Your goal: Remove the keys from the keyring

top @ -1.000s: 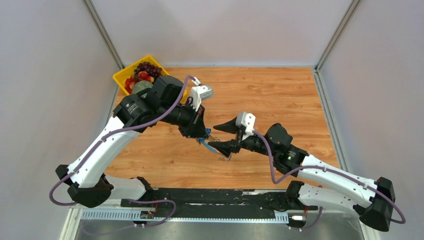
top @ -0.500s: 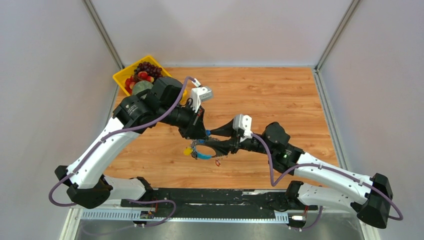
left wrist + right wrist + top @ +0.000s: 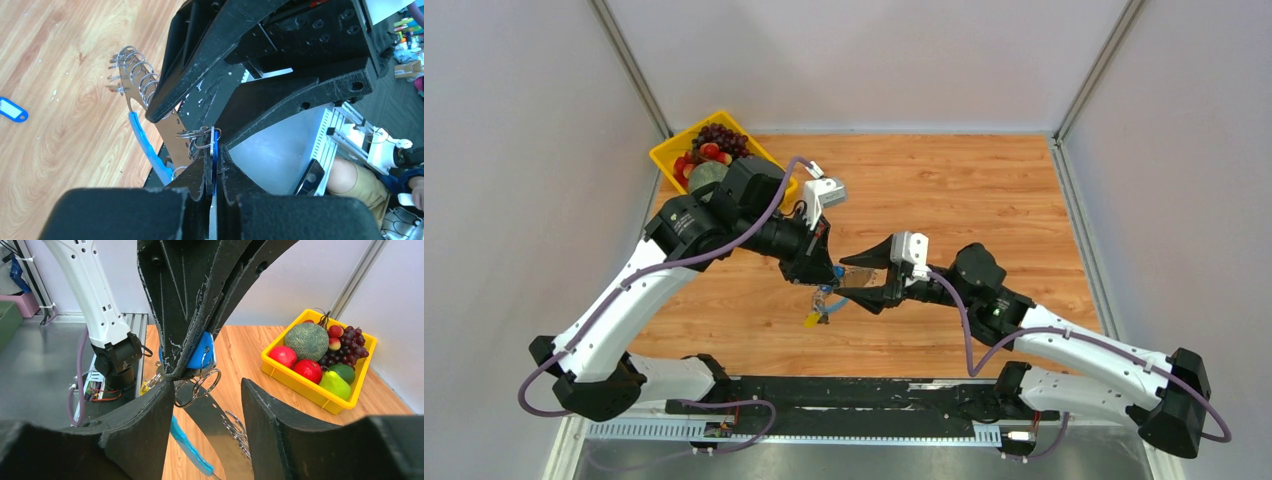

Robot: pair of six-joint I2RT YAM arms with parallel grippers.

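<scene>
The left claw is seen shut tight on a blue key tag, which is pinched edge-on between its fingers. Just past its tips, small silver split rings are bunched against that tag. The keyring is draped below them: its light-blue band is seen beneath and to one side of the claw, and its silvery coil lies further out. A yellow-headed key is seen dangling lowest under the claw. The right claw is held open directly opposite, its two fingers spread on either side of the rings, and nothing is gripped by it. Further off, a blue tag is seen lying on the tabletop. Well beyond the left claw, a yellow tray of fruit is set at the tabletop's far corner.
</scene>
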